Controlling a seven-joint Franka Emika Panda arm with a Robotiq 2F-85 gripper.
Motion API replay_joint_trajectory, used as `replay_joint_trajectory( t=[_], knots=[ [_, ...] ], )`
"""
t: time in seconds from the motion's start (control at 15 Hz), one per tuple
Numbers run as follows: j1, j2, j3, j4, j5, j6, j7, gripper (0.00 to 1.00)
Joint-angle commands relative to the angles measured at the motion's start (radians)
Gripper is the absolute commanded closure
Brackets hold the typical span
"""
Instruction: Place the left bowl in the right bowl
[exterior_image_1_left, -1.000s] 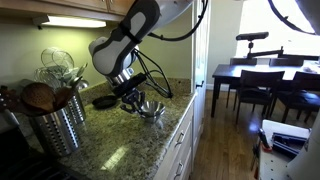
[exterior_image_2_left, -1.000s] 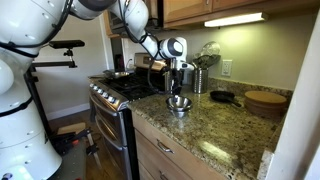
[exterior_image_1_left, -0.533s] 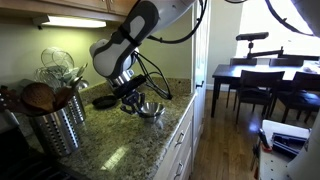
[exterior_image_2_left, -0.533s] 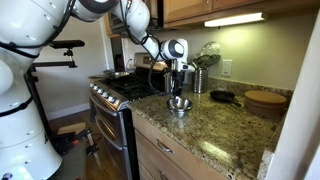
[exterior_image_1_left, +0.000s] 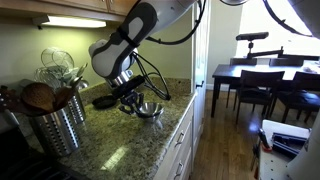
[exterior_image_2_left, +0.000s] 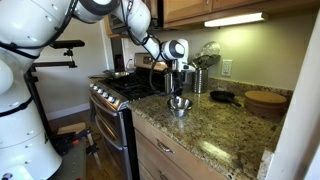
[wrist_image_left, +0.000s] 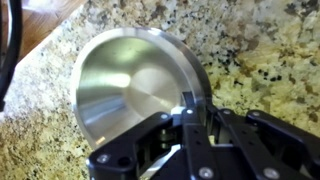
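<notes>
My jaws are clamped on the rim of the small shiny round steel left bowl (wrist_image_left: 130, 85), one finger inside the wall and one outside. The bowl spreads out ahead of them, low over the speckled granite countertop (wrist_image_left: 262, 40). I cannot pick out the twin right bowl as a separate thing; it may sit hidden straight beneath.

A one-sided rim pinch could let the slick steel tilt or slip. Letting go off-centre would leave it cocked on the other rim, or send it skidding toward the countertop's edge close beside my jaws.

Beyond my jaws lies a dark flat pan (exterior_image_2_left: 222, 97), and farther off a tan wooden dish (exterior_image_2_left: 265, 100). A tall steel utensil canister (exterior_image_1_left: 55, 122) stands well apart. None of them seems to block the way down.
</notes>
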Motion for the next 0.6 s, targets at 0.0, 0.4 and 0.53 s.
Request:
replay_joint_trajectory(
  t=[0.0,0.4,0.53],
  knots=[
    [-0.007,0.007,0.001,0.014,0.021,0.004,0.005,0.92],
    [-0.008,0.003,-0.002,0.016,0.025,0.001,0.007,0.42],
    [-0.009,0.002,-0.003,0.017,0.024,0.001,0.008,0.29]
  ],
)
